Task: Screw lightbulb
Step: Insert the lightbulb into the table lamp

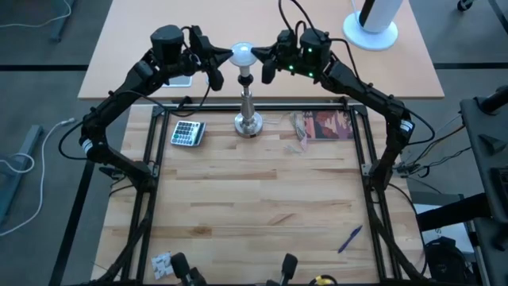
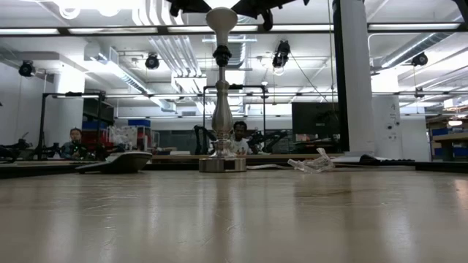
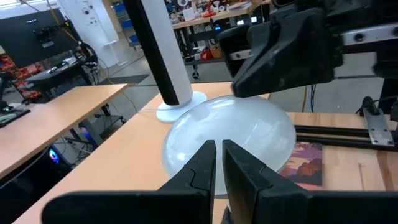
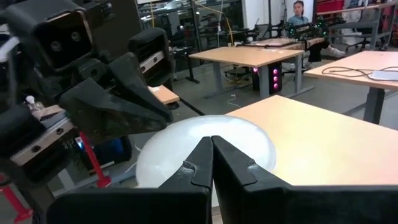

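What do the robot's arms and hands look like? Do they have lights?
Both arms are black and made of jointed segments, with thin black cables looping off them. The right arm's wrist glows with little green lights. Each hand ends in two dark, pointed, wedge-shaped fingers: the left hand and the right hand.

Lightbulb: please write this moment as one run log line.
lightbulb: on stand socket | left end effector: shut, beside bulb | right end effector: shut, beside bulb | neither holds it
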